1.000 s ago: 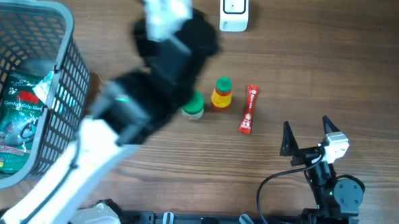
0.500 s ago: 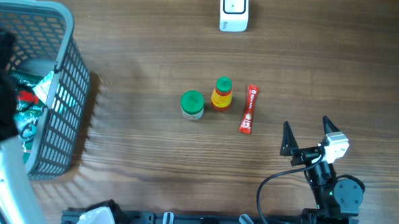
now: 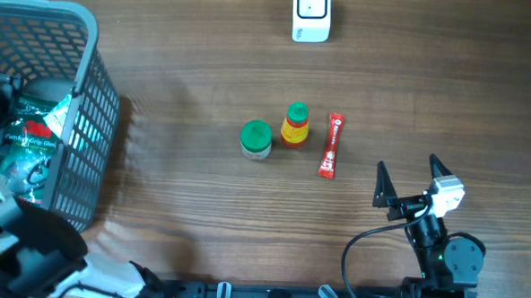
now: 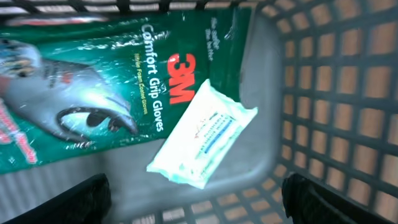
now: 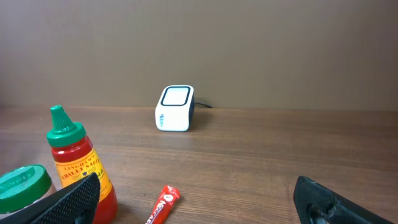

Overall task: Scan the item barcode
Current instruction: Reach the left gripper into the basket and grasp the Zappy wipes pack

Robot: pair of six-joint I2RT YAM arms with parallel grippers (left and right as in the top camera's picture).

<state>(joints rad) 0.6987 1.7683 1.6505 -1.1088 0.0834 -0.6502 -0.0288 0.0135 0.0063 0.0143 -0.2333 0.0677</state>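
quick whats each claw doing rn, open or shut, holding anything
Left claw: open, holding nothing, over the basket.
Right claw: open, holding nothing.

The basket (image 3: 87,114) stands at the left edge and holds a green packet (image 3: 18,152). At centre, a jar (image 3: 256,139), sauce bottle (image 3: 295,124) and red sachet (image 3: 331,145) form a row. The scanner (image 3: 311,14) sits at the far edge. The right gripper (image 3: 414,181) is spread wide near the sachet.

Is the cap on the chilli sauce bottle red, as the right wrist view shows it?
No, the chilli sauce bottle has a green cap on top of its red body.
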